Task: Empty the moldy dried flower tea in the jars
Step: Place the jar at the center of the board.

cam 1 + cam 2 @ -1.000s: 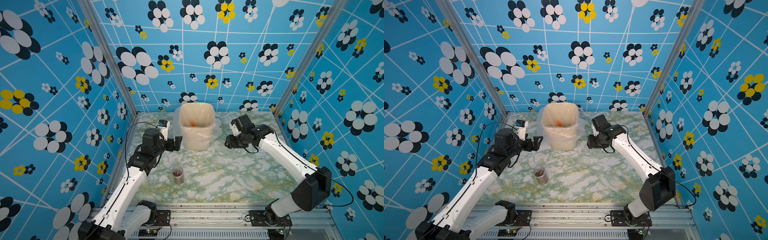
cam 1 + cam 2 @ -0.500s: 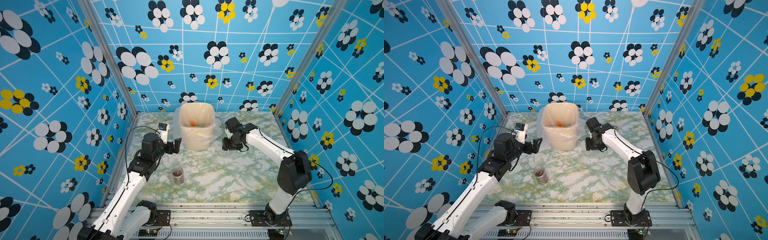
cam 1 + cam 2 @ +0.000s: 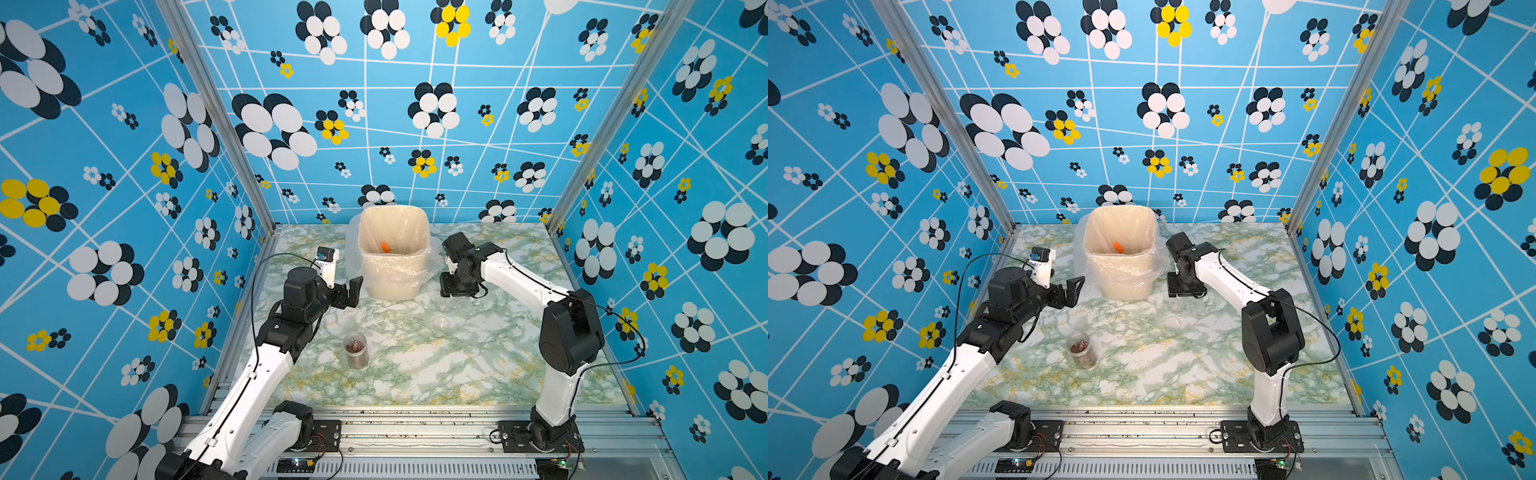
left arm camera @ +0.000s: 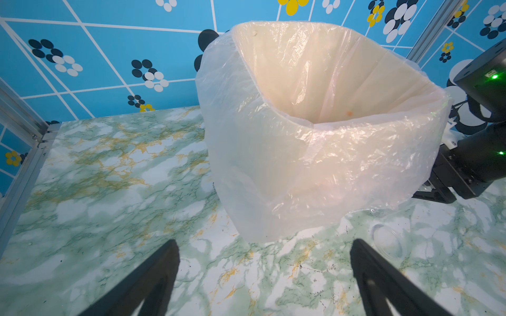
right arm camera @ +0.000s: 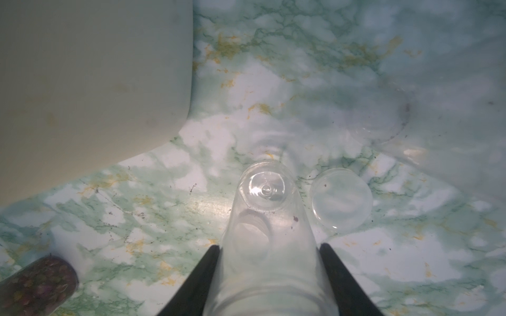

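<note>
My right gripper [image 5: 269, 246] is shut on an empty clear jar [image 5: 267, 219], base pointing down at the table, with a few dark crumbs inside. In both top views this gripper [image 3: 457, 289] hangs low just right of the bin and hides that jar. A second jar [image 3: 355, 349] [image 5: 35, 284] stands at front centre, full of reddish-brown dried flower tea [image 3: 1080, 345]. Another clear, blurred vessel [image 5: 383, 120] sits beyond a loose clear lid [image 5: 341, 201] [image 3: 441, 323]. My left gripper [image 4: 263, 243] [image 3: 353, 291] is open and empty, left of the bin.
A cream bin [image 3: 392, 276] lined with clear plastic stands at the back centre with one orange piece [image 3: 385, 247] inside. Dark crumbs speckle the marble table [image 3: 436, 374]. Patterned blue walls close three sides. The clear lid [image 4: 387, 240] also shows in the left wrist view.
My right arm has folded in and lowered its gripper, with the jar, to the table right of the bin. The left gripper has drifted slightly down, staying open.
</note>
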